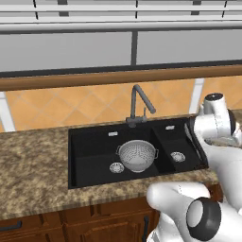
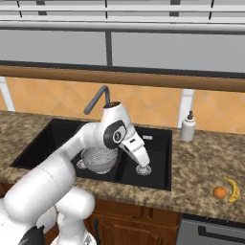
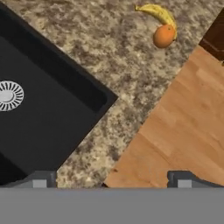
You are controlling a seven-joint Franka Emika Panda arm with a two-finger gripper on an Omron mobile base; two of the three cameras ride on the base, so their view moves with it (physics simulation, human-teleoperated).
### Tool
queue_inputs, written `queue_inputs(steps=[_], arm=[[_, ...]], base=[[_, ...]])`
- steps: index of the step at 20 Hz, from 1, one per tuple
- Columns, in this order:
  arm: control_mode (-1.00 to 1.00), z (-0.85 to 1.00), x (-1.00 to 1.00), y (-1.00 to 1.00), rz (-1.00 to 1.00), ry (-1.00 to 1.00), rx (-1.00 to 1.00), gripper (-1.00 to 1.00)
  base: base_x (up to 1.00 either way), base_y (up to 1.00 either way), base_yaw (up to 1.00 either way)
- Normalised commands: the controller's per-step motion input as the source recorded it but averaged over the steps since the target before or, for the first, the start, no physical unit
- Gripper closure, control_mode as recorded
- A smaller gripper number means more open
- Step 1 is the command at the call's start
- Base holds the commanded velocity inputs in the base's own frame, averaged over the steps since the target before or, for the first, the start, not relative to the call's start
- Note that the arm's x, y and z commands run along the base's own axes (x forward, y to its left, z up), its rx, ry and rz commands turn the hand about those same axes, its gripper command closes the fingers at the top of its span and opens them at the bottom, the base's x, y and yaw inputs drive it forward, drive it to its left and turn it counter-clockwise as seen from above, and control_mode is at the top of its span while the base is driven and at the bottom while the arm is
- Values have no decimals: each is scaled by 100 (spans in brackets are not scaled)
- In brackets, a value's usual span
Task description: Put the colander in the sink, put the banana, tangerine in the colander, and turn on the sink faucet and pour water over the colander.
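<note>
Colander [image 1: 137, 155]: sitting in the sink's [image 1: 90, 156] big basin, under the faucet [image 1: 140, 104].
Banana [image 2: 233, 189]: on the stone surface [image 2: 201, 167], right of the sink.
Tangerine [image 2: 219, 192]: touching the banana.
Fingers [image 3: 41, 180]: spread wide, holding nothing, above the sink's edge.
Soap bottle [image 2: 187, 127]: on the counter, right of the sink.

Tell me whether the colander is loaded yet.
Empty: the colander sits bare in the sink; banana and tangerine lie on the counter.

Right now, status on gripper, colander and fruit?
Gripper open, empty, above the sink's right edge. Colander sits in the large basin. Banana and tangerine touching on the counter. Path clear.
</note>
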Motion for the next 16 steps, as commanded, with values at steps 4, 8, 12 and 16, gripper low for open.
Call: queue_inputs(steps=[4, 8, 12, 16], arm=[[-100, -55, 12, -100, -8, 73, 0, -100], [-100, -66, -12, -100, -1, 28, 5, -100], [-100, -39, -44, -100, 4, -33, 25, -100], [-100, -2, -48, -95, 4, -39, 10, -100]], base=[[0, 0, 0], [0, 0, 0], [0, 0, 0], [0, 0, 0]])
